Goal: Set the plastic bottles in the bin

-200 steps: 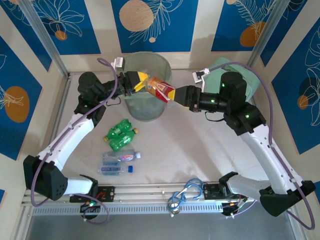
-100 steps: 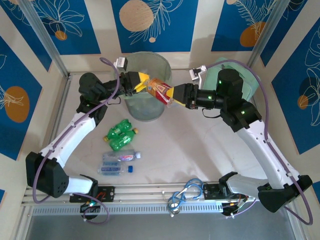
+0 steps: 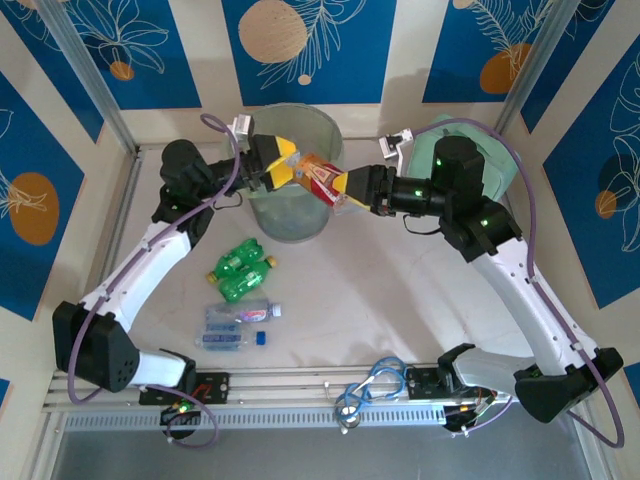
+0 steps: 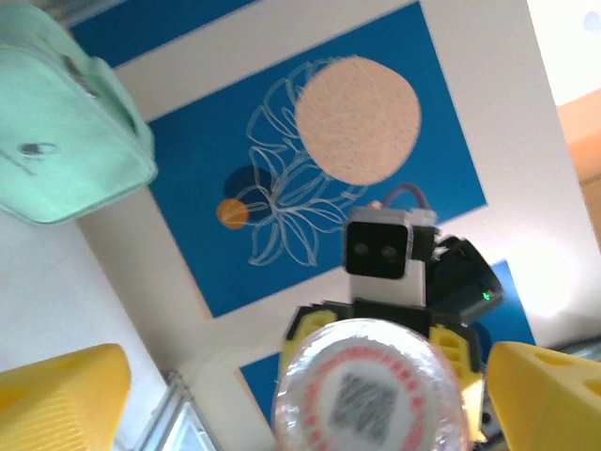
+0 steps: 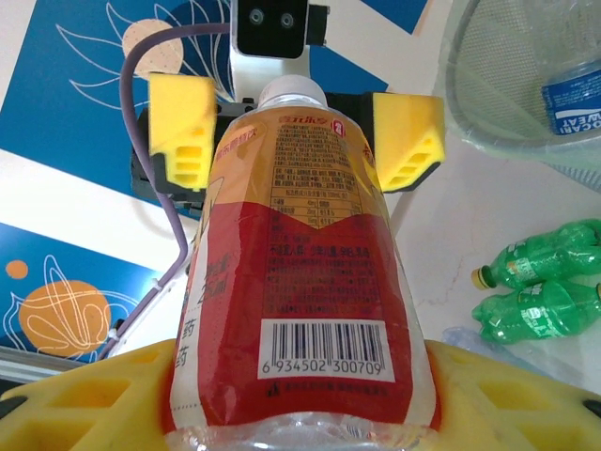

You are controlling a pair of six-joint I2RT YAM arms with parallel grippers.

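Note:
A red-labelled plastic bottle (image 3: pixel 320 180) hangs in the air over the near rim of the bin (image 3: pixel 290 225), a translucent pale-green bucket. My right gripper (image 3: pixel 350 187) is shut on its base end (image 5: pixel 296 310). My left gripper (image 3: pixel 282 170) is open, with its yellow pads (image 5: pixel 183 127) standing apart on either side of the white cap (image 4: pixel 371 395). Two green bottles (image 3: pixel 240 270) and two clear blue-labelled bottles (image 3: pixel 235 325) lie on the table in front of the bin. Inside the bin (image 5: pixel 507 75) a blue-labelled bottle (image 5: pixel 573 99) shows.
A mint-green soft case (image 3: pixel 430 150) sits at the back right behind my right arm. A blue cap (image 3: pixel 260 338) is on one of the clear bottles. A coil of blue cable (image 3: pixel 370 385) rests on the front rail.
My right gripper moved in and closed on the bottle's base. My left gripper, which held the bottle's cap end, has opened and let go.

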